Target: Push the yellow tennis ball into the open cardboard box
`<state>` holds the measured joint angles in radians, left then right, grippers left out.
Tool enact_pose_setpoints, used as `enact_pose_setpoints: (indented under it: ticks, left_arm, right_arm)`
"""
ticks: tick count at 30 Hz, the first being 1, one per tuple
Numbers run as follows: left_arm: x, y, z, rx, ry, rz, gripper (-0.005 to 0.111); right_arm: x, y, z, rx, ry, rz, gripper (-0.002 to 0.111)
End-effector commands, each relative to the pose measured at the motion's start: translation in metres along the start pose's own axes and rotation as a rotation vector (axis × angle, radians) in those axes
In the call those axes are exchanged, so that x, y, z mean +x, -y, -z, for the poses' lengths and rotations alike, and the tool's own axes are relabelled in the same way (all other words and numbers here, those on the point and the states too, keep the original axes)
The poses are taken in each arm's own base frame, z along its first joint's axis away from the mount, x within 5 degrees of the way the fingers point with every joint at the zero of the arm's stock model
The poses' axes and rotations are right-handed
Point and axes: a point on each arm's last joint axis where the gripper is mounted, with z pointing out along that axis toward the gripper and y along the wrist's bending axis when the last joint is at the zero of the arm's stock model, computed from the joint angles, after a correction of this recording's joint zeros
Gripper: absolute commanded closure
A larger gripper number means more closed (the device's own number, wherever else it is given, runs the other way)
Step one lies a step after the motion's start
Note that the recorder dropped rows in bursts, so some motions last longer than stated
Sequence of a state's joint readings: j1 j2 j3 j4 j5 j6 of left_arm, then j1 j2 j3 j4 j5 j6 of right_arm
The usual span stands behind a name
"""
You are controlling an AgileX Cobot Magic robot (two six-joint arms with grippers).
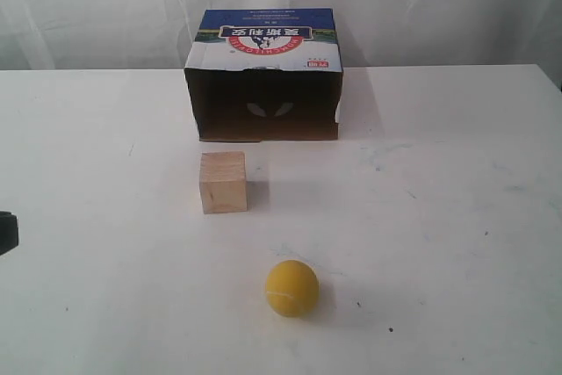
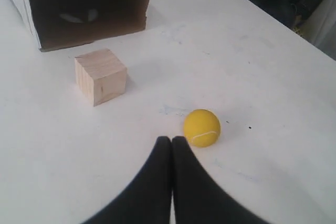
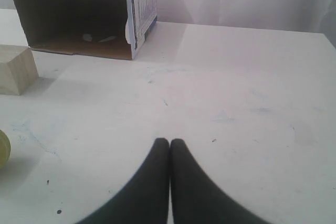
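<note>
The yellow tennis ball (image 1: 292, 288) (image 2: 201, 127) rests on the white table near the front, and only its edge (image 3: 3, 148) shows in the right wrist view. The open cardboard box (image 1: 263, 76) (image 2: 86, 10) (image 3: 79, 17) lies on its side at the back, its dark opening facing the front. My left gripper (image 2: 171, 139) is shut and empty, its tips high above the table and well away from the ball. My right gripper (image 3: 169, 141) is shut and empty over bare table, well away from the ball. In the exterior view only a dark sliver of the left arm (image 1: 7, 233) shows.
A pale wooden cube (image 1: 223, 182) (image 2: 100, 76) (image 3: 16, 69) stands between the ball and the box, a little left of the straight line to the opening. The white table (image 1: 439, 217) ends at a pale curtain behind the box.
</note>
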<state>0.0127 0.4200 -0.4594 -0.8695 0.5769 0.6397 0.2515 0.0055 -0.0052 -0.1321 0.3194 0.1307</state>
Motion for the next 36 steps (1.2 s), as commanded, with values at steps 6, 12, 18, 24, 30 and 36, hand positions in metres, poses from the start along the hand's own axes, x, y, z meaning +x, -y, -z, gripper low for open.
enact_pose_setpoints:
  ticks: [6, 12, 18, 24, 30, 36]
  left_arm:
    - [0.012, 0.005, 0.024, -0.122, 0.169, -0.113, 0.107]
    - [0.044, -0.011, 0.02, -0.236, 0.272, 0.012, 0.107]
    - [0.054, -0.021, 0.015, -0.284, 0.32, 0.098, 0.107]
    - [0.055, -0.02, 0.014, -0.276, 0.31, 0.088, 0.107]
    - [0.056, -0.021, 0.014, -0.298, 0.283, -0.024, 0.107]
    - [0.071, -0.024, 0.007, -0.298, 0.221, -0.036, 0.107]
  right_arm:
    - [0.001, 0.0, 0.0, 0.002, 0.006, -0.004, 0.108]
    - [0.001, 0.0, 0.0, 0.002, 0.006, -0.004, 0.108]
    - [0.001, 0.0, 0.0, 0.002, 0.006, -0.03, 0.108]
    - [0.001, 0.0, 0.0, 0.002, 0.006, -0.03, 0.108]
    - [0.001, 0.0, 0.0, 0.002, 0.006, -0.03, 0.108]
    - [0.001, 0.0, 0.0, 0.002, 0.006, -0.03, 0.108]
